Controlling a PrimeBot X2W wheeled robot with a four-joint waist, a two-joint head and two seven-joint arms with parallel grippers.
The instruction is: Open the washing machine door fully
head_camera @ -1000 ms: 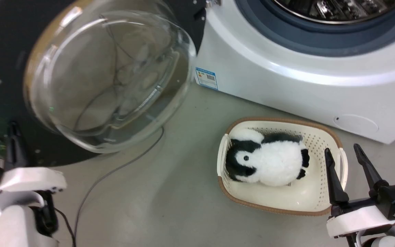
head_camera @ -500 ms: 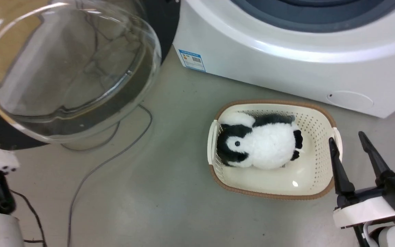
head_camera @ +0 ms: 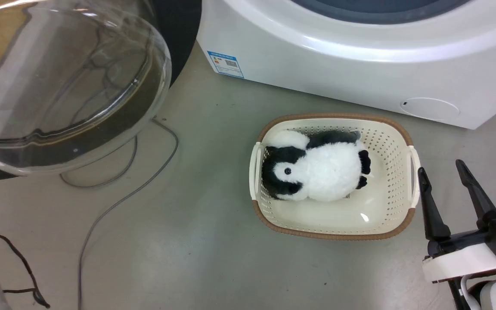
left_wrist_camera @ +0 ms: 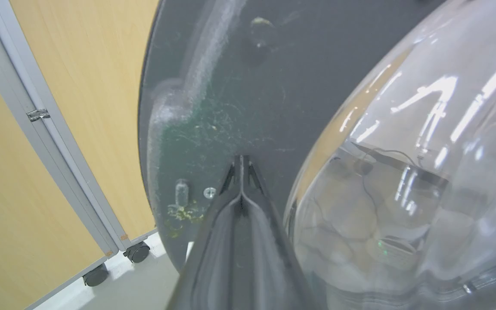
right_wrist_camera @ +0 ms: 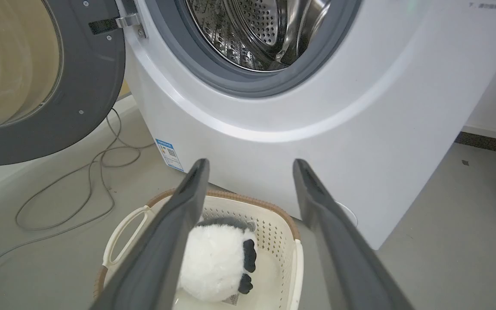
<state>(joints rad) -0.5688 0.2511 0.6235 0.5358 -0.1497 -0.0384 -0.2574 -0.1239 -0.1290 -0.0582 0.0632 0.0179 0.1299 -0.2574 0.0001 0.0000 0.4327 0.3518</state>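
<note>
Left gripper (left_wrist_camera: 240, 160): fingers pinched tight together, nothing between them, and the tips look to be touching the matte dark inner face of the washing machine door (left_wrist_camera: 213, 94). In the left wrist view the clear glass bowl (left_wrist_camera: 403, 172) bulges just to the right of those fingers. Off to their left, past the door's edge, stands a yellow wood panel (left_wrist_camera: 58, 107) on small castors (left_wrist_camera: 138, 252).

Over to the right gripper (head_camera: 439, 167): jaws spread wide, holding nothing, hanging above the floor. Straight ahead of its fingertips in the right wrist view is the washing machine (right_wrist_camera: 360, 129), with the steel drum (right_wrist_camera: 265, 30) and grey gasket (right_wrist_camera: 230, 82) exposed. The door (right_wrist_camera: 93, 77) is swung out on its hinge (right_wrist_camera: 127, 20), well up and to the left of this claw.

Under and between the right fingers sits a cream basket (right_wrist_camera: 248, 197) with a plush penguin (right_wrist_camera: 213, 267) lying in it. From the head view the basket (head_camera: 338, 116) is just left of the gripper, apart from it, and the door (head_camera: 58, 77) is far to its left, above a loose grey cable (head_camera: 114, 206) on the floor
</note>
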